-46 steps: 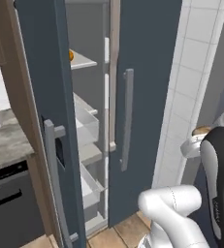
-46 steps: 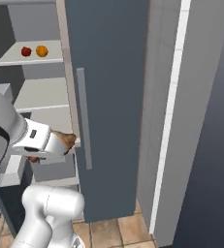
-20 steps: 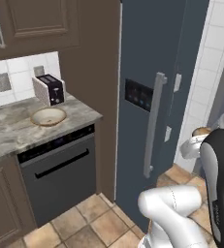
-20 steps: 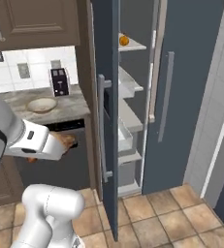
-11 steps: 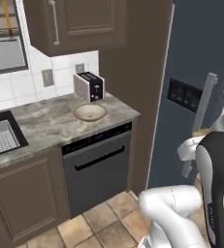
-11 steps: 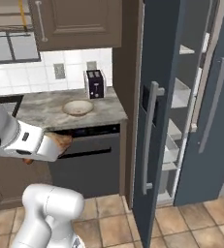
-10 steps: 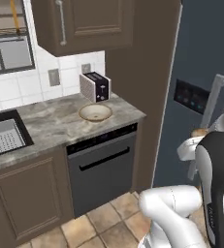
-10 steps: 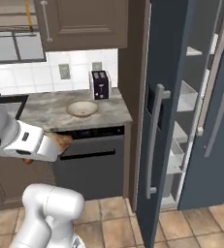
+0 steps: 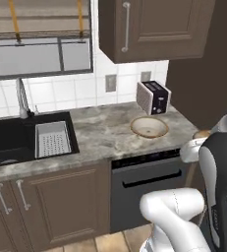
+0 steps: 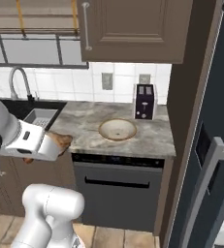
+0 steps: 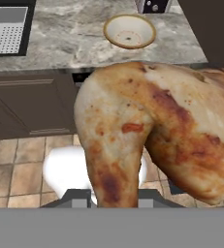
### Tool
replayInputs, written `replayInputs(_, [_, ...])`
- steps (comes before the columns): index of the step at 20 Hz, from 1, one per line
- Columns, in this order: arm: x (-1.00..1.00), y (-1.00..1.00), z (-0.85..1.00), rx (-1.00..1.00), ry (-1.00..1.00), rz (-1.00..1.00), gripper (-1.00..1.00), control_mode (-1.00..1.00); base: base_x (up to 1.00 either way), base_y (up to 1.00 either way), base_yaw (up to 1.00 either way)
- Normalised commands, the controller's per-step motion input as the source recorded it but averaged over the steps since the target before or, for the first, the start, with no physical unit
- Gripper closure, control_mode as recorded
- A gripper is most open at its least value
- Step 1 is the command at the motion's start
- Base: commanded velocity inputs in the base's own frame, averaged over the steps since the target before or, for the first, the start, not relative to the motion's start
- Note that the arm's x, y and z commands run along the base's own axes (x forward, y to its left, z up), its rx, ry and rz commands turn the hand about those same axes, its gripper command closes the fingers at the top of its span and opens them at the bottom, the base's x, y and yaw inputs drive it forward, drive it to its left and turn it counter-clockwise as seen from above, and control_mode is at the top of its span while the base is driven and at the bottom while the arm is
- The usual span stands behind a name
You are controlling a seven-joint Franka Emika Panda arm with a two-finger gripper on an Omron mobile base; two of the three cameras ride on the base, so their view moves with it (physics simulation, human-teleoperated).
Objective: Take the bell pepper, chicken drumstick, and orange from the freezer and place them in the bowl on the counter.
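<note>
The golden-brown, lumpy chicken drumstick (image 11: 152, 140) is clamped in the two-finger gripper (image 10: 60, 143), held low before the marbled counter (image 10: 84, 127) for carrying to the shallow beige tan-rimmed bowl (image 10: 117, 129).

This was a home kitchen: a marbled stone counter (image 9: 105, 133) ran over dark brown cabinets (image 9: 46, 206) and a black dishwasher front (image 9: 147, 184), with a black sink (image 9: 7, 142) and faucet (image 9: 21, 98) beneath a window (image 9: 36, 54), white wall tiles (image 9: 85, 91), a toaster (image 9: 153, 97), and a tall slate-grey freezer (image 10: 215, 160) alongside.
</note>
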Motion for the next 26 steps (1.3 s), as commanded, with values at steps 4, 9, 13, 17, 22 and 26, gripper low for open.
replayInputs(4, [0.0, 0.0, 0.0, 0.0, 0.0, 0.0, 1.0, 1.0, 0.46, -0.08, 0.31])
replayInputs(9, [0.0, 0.0, 0.0, 0.0, 0.0, 0.0, 1.0, 1.0, 0.25, -0.28, 0.03])
replayInputs(13, [0.0, 0.0, 0.0, 0.0, 0.0, 0.0, 1.0, 1.0, 0.42, -0.31, 0.0])
replayInputs(17, [0.0, 0.0, 0.0, 0.0, 0.0, 0.0, 1.0, 1.0, 0.52, -0.24, 0.0])
replayInputs(22, [0.0, 0.0, 0.0, 0.0, 0.0, 0.0, 1.0, 1.0, 0.53, -0.25, 0.01])
replayInputs(26, [0.0, 0.0, 0.0, 0.0, 0.0, 0.0, 1.0, 1.0, 0.29, -0.41, 0.01])
